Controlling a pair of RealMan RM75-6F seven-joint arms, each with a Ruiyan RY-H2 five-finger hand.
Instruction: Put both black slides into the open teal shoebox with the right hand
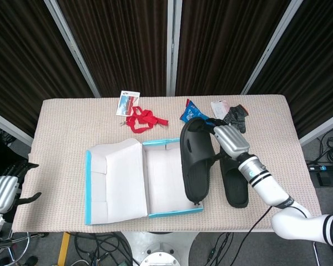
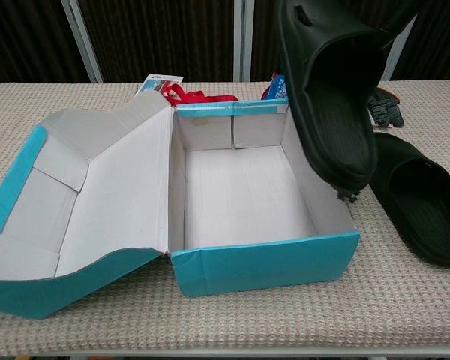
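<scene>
My right hand (image 1: 228, 141) grips 1 black slide, the lifted slide (image 1: 195, 160), by its strap end, fingers wrapped around the upper edge near the centre-right of the head view. The slide hangs tilted in the air, sole side toward the box, its lower end just over the right wall of the teal shoebox (image 1: 172, 211). In the chest view that lifted slide (image 2: 331, 97) fills the upper right, with its heel close to the box's right rim (image 2: 315, 161) but apparently not touching it.

The second slide (image 1: 233, 180) lies flat on the table, right of the box and clear of it; in the chest view it sits at the right edge (image 2: 416, 196).

I judge this as step 1 of 2, mid-carry: the first slide is up but not yet inside. The next move calls for shifting further toward frame left so the whole sole clears the right wall, then lowering and laying it flat along one side, leaving room for the other.

My left hand (image 1: 3, 189) hangs at the lower left edge, off the table, fingers apart and holding nothing.
</scene>
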